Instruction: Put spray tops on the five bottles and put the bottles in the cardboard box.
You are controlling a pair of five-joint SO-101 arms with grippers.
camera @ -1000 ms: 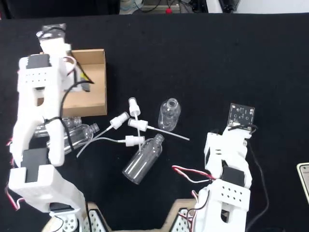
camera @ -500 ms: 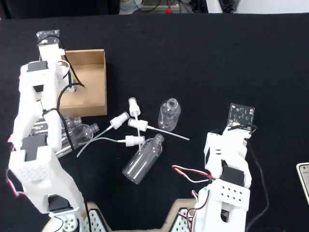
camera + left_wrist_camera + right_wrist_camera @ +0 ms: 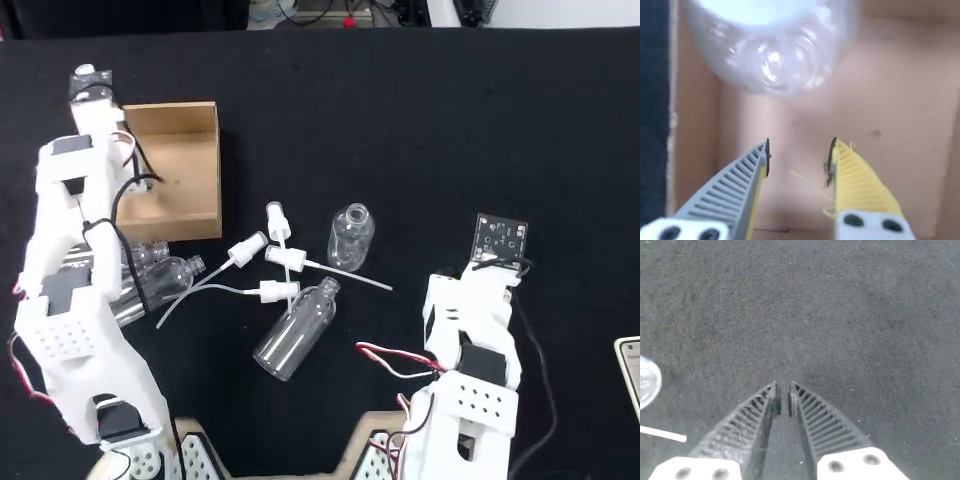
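**High view.** Table (image 3: 450,120) covered edge to edge in matte black cloth (image 3: 560,200). Beyond the far edge is a strip of room with tangled cables (image 3: 320,10) and a pale floor patch at the far right corner. A pale object (image 3: 630,375) juts in at the right edge.

The cardboard box (image 3: 190,170) sits open at far left. The white left arm (image 3: 75,250) runs along the left edge, its wrist over the box's left wall. Two clear bottles (image 3: 165,270) lie side by side just in front of the box, partly under that arm.

Mid-table, four white spray tops (image 3: 275,255) lie in a loose cluster with thin tubes splayed. A capless bottle (image 3: 350,235) stands just right of them. A second bottle (image 3: 295,328) lies on its side in front, its neck close to the nearest top. The right arm (image 3: 470,350) is folded at near right, well apart from the cluster.

**Left wrist view.** The left gripper (image 3: 799,150) has its pincer part open with nothing between the fingers, over the brown box floor. A blurred clear bottle (image 3: 772,45) lies beyond the fingertips, apart from them, over the box interior. Whether it rests on the floor cannot be told. Black cloth shows outside one wall.

**Right wrist view.** The right gripper (image 3: 784,395) has its pincer drawn to a thin slit, holding nothing, over bare black cloth. A bottle rim (image 3: 646,380) and a dip tube (image 3: 662,435) show at the margin.
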